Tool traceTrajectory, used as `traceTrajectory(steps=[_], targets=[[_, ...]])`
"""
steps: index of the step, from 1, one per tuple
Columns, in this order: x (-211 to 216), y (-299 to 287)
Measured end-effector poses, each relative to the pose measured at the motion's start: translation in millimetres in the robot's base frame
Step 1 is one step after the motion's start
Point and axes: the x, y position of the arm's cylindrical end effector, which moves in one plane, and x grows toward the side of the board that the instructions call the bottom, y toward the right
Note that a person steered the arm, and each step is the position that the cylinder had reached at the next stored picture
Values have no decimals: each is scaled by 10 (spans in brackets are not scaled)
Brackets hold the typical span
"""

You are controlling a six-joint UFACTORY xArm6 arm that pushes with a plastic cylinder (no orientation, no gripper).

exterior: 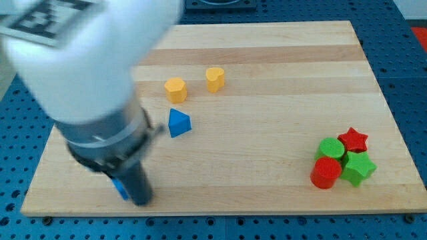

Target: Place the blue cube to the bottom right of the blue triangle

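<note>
Near the view's bottom left, my tip [141, 200] touches the blue cube [121, 189]; no pincer shows.

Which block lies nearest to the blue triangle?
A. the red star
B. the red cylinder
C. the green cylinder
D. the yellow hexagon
D: the yellow hexagon sits just above the blue triangle, while the red and green blocks are clustered far off at the view's right.

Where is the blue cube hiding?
The small blue cube peeks out beside the dark rod at the view's bottom left, near the wooden board's bottom edge, below-left of the blue triangle block.
</note>
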Motion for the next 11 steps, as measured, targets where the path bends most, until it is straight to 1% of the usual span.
traceTrajectory(steps=[1, 2, 3, 4, 5, 7, 8, 9, 10, 11], targets=[[-278, -181], [136, -325], [282, -829], [-44, -1310], [-366, -1087], [-365, 324], [-365, 506], [-347, 231], [-518, 427], [-527, 1081]])
